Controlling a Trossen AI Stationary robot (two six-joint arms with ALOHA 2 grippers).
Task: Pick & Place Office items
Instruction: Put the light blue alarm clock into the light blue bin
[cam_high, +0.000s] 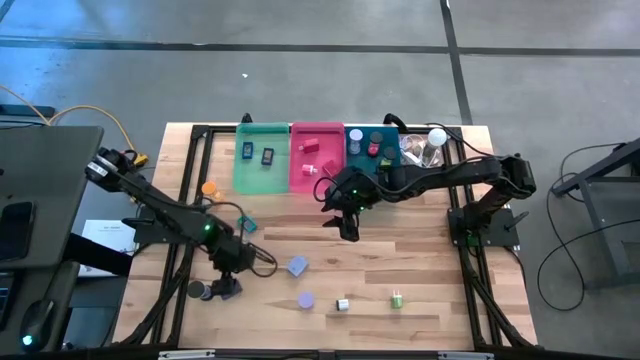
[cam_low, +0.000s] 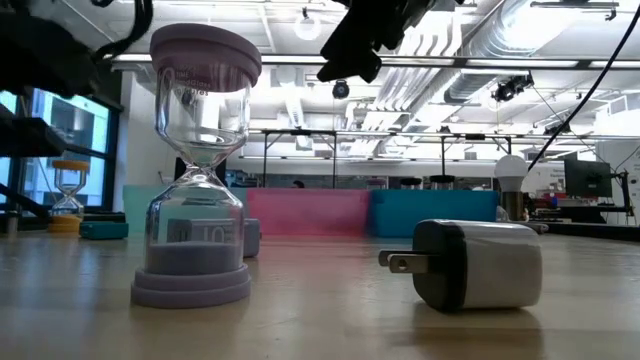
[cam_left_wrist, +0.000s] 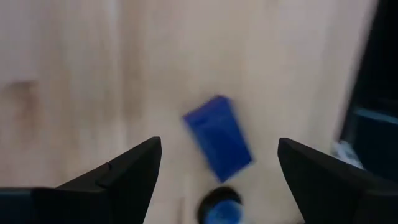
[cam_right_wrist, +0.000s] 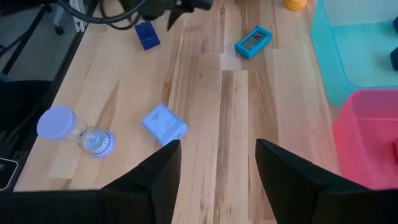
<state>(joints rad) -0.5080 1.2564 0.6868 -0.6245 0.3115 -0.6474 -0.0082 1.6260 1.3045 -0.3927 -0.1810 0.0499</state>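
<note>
My left gripper (cam_high: 226, 284) stands open near the table's front left. It hovers over a small blue block (cam_left_wrist: 217, 138) that lies flat on the wood, with one finger on either side and clear of it. A dark-rimmed blue round piece (cam_left_wrist: 220, 211) lies close by. My right gripper (cam_high: 345, 224) hangs open over the table's middle with nothing between its fingers. Below it lie a lavender block (cam_right_wrist: 165, 123), a lavender hourglass (cam_right_wrist: 74, 130) and a teal clock (cam_right_wrist: 254, 42). A dark and white plug (cam_low: 470, 262) and a green item (cam_high: 396, 298) lie near the front edge.
Green (cam_high: 262, 160), pink (cam_high: 317, 158) and teal (cam_high: 368, 150) bins stand in a row at the far edge, each with small items inside. A white bulb in clear plastic (cam_high: 430, 145) sits to their right. An orange hourglass (cam_high: 208, 187) stands at far left.
</note>
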